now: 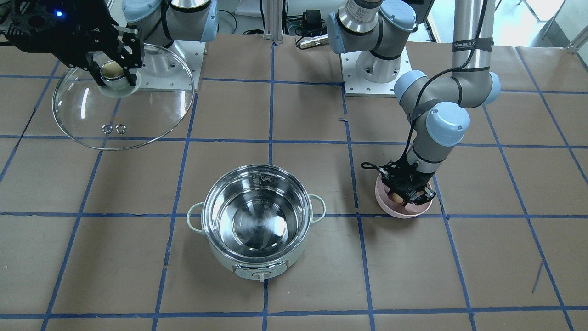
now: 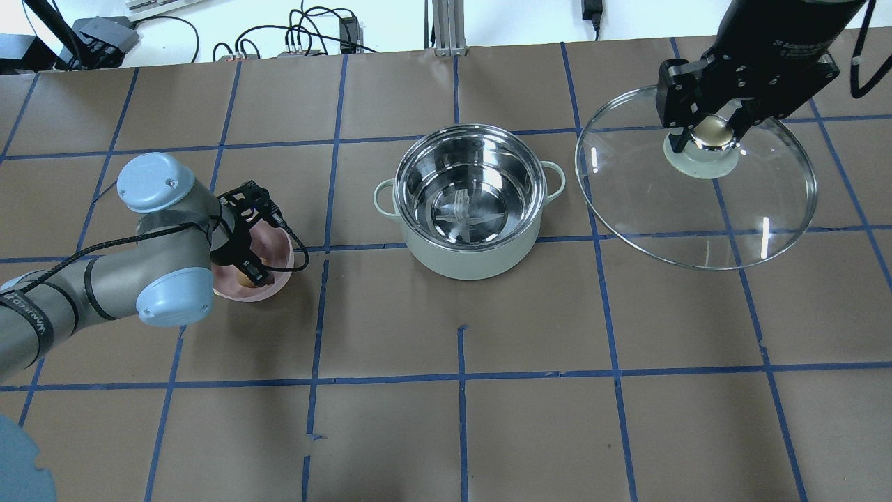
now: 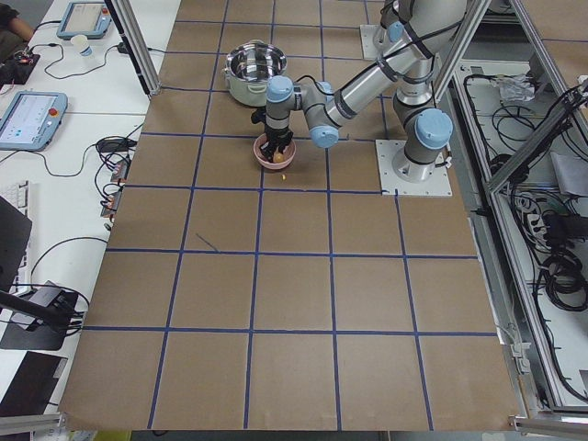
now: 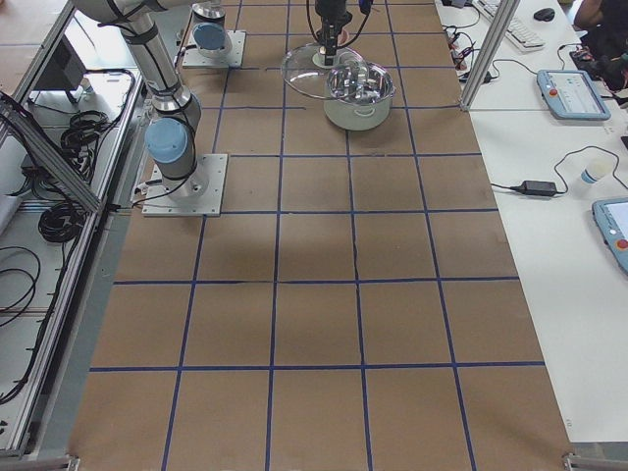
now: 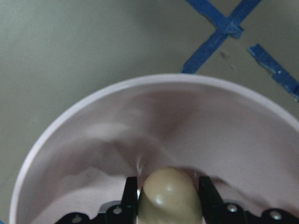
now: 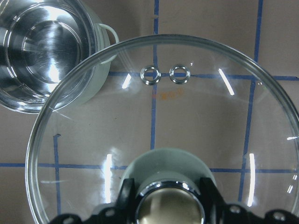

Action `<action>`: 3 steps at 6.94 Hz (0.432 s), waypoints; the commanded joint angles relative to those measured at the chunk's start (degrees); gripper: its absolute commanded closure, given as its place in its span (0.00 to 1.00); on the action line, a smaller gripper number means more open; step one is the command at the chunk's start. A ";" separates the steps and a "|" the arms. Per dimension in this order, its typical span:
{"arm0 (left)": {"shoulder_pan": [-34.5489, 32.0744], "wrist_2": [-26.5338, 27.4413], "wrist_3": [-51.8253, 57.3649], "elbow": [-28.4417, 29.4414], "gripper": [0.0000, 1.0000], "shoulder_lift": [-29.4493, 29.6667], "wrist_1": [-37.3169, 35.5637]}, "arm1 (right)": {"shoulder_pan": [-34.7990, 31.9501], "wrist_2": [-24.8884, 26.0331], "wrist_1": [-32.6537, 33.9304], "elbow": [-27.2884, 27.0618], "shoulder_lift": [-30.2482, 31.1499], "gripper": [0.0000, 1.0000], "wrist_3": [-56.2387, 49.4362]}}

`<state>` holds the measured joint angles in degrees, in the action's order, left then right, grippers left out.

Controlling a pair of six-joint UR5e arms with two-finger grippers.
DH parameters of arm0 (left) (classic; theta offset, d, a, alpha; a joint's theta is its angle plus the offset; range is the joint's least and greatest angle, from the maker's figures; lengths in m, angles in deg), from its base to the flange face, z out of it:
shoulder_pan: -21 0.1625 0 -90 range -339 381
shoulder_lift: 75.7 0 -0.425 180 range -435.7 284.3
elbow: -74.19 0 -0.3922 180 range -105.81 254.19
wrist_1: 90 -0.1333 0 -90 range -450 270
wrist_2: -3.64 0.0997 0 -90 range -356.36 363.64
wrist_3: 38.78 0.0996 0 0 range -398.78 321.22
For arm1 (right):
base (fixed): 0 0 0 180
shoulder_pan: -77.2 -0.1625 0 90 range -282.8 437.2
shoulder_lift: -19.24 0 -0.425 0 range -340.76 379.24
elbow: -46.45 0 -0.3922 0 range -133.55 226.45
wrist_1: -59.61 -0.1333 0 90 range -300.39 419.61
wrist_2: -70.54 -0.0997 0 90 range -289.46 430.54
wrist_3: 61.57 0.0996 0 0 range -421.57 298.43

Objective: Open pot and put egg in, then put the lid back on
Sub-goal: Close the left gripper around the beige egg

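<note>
The mint-green pot point(image 1: 207, 208) point(image 2: 474, 259) stands open at the table's middle, its steel inside bare. My right gripper point(image 1: 115, 72) point(image 2: 711, 132) point(image 6: 170, 198) is shut on the knob of the glass lid point(image 1: 138, 112) point(image 2: 697, 216) point(image 6: 187, 107), holding it level in the air to one side of the pot. My left gripper point(image 1: 405, 195) point(image 2: 251, 270) point(image 5: 169, 193) reaches down into a pink bowl point(image 1: 404, 211) point(image 2: 280, 249) point(image 5: 93, 140). In the left wrist view its fingers press both sides of the light-brown egg point(image 5: 170, 203) point(image 1: 395, 197), which sits low in the bowl.
Brown table paper with a blue tape grid lies all around. Both arm bases point(image 1: 372, 64) stand on white plates at the robot's side. Tablets and cables lie on side tables beyond the table ends point(image 3: 32, 115). A gap of about one tile separates bowl and pot.
</note>
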<state>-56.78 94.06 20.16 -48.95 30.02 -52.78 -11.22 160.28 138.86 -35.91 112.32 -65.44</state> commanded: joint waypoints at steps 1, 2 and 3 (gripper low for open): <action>0.00 0.01 -0.22 0.18 0.87 -0.51 -0.13 | -0.08 0.00 0.02 0.00 0.00 0.92 0.00; 0.00 0.19 -0.31 0.53 0.87 -1.30 0.13 | 0.01 0.00 -0.06 0.00 0.00 0.92 0.00; -0.09 0.28 -0.57 1.23 0.87 -1.57 0.92 | 0.01 0.00 0.02 0.00 0.00 0.92 0.00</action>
<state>-56.80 94.21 19.83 -48.37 28.96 -52.53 -11.24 160.28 138.85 -35.91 112.32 -65.43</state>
